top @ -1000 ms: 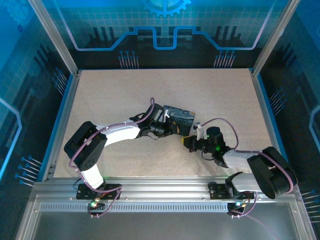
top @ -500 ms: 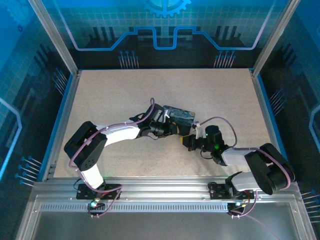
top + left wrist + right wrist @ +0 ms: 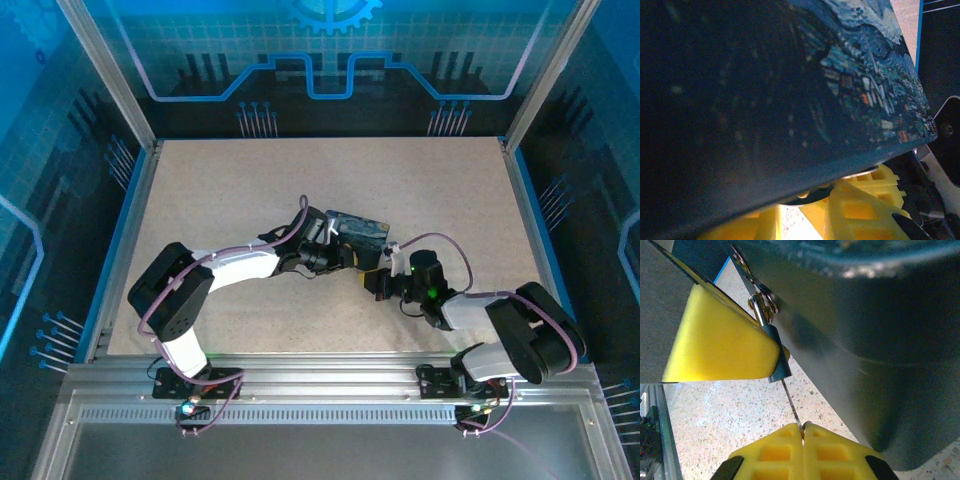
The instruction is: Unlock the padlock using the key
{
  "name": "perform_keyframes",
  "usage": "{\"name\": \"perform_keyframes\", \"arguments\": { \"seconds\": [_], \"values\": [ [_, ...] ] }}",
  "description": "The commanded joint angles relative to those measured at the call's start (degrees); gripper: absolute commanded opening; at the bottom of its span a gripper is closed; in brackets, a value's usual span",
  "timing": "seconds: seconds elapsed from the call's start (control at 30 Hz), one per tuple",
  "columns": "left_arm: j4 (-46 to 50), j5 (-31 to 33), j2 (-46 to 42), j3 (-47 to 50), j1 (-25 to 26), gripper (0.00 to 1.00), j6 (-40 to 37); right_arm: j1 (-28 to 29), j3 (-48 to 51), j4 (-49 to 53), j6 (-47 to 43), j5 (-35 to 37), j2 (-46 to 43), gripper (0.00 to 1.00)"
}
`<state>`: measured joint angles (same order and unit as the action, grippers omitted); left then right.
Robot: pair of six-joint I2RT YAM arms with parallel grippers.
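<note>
Left arm (image 3: 235, 268) and right arm (image 3: 470, 310) angle inward, right fingers (image 3: 772, 450) pinched together.

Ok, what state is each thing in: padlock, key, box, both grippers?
padlock: shackle closed through the clasp
key: tip in the padlock's bottom
box: clasp padlocked
right gripper: shut on the key
left gripper: one finger against the padlock, grip unclear
</note>
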<state>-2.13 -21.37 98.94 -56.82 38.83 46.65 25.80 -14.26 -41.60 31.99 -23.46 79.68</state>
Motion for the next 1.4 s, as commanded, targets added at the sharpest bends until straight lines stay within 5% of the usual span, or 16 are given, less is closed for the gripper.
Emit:
{"name": "perform_keyframes", "arguments": {
  "seconds": [0.0, 1.37],
  "values": [
    [-1.6, -1.6, -1.2, 0.7, -0.2, 0.22, 0.7, -0.6, -0.9, -0.7, 0.0, -0.7, -0.6, 0.0],
    [-1.7, -2.3, -1.8, 1.1, -0.4, 0.22, 1.3, 0.8, -2.7, -6.0, 0.2, 1.5, 2.8, 0.0]
  ]
}}
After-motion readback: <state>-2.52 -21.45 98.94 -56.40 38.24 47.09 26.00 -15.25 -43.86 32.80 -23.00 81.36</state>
